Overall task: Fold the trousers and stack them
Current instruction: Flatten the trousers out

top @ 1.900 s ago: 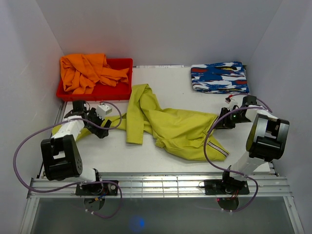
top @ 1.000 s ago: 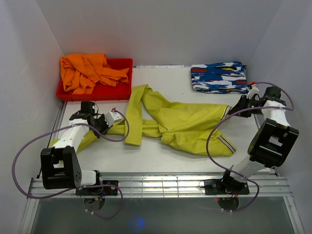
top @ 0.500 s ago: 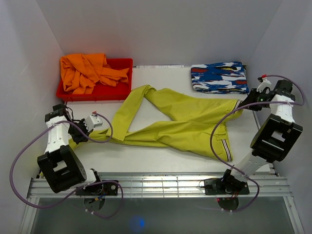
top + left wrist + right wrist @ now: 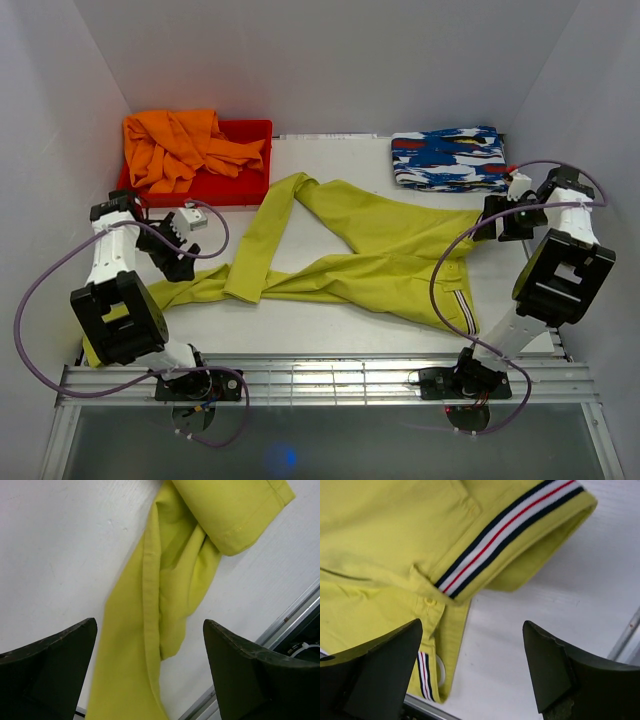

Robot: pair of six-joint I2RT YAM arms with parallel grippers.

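The yellow-green trousers [image 4: 380, 260] lie stretched across the table, legs to the left and the striped waistband [image 4: 462, 305] at the right front. One leg loops toward the back near the red bin. My left gripper [image 4: 176, 262] hovers open over the leg ends at the left. In the left wrist view a bunched leg [image 4: 165, 595] lies flat between the wide-apart fingers of that gripper [image 4: 150, 625], untouched. My right gripper [image 4: 487, 222] is open above the waist corner. The right wrist view shows the waistband stripe [image 4: 505, 527] folded over, below that open gripper [image 4: 472, 625], which holds nothing.
A red bin [image 4: 232, 188] holding an orange garment [image 4: 180, 145] stands at the back left. A folded blue, white and red patterned cloth [image 4: 450, 158] lies at the back right. White walls close in on three sides. A metal rail [image 4: 320, 375] runs along the front edge.
Both grippers were shut on the trousers and pulling them out lengthwise. Now both have opened and let go, and the cloth has settled flat. The right gripper has drawn back to the left.
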